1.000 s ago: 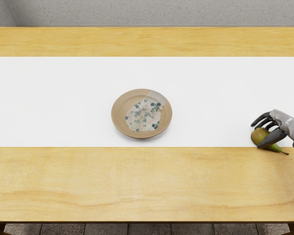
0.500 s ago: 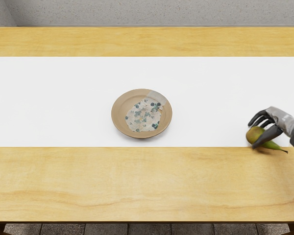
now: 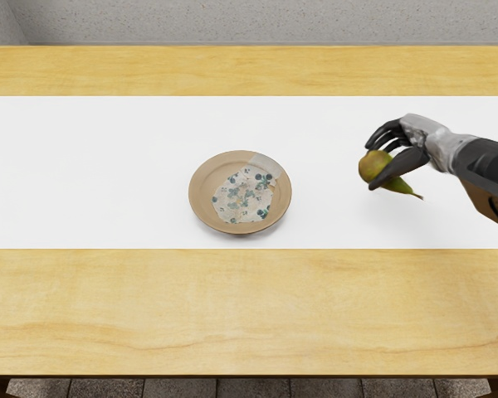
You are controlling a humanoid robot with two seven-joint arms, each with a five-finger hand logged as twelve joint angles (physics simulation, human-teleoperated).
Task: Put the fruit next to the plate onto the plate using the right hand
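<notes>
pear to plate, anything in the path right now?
Nothing visible. The right hand has its fingers closed on the pear, off to the right of the plate. Between the two there is only white table surface.

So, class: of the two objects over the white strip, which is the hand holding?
The yellow-green pear, gripped in the right hand; the brown patterned plate lies untouched at centre.

A wooden counter (image 3: pixel 249 307) is covered by a white strip (image 3: pixel 108 174), spread beneath the right hand (image 3: pixel 405 139); grey wall (image 3: pixel 249 21) seen beyond.
</notes>
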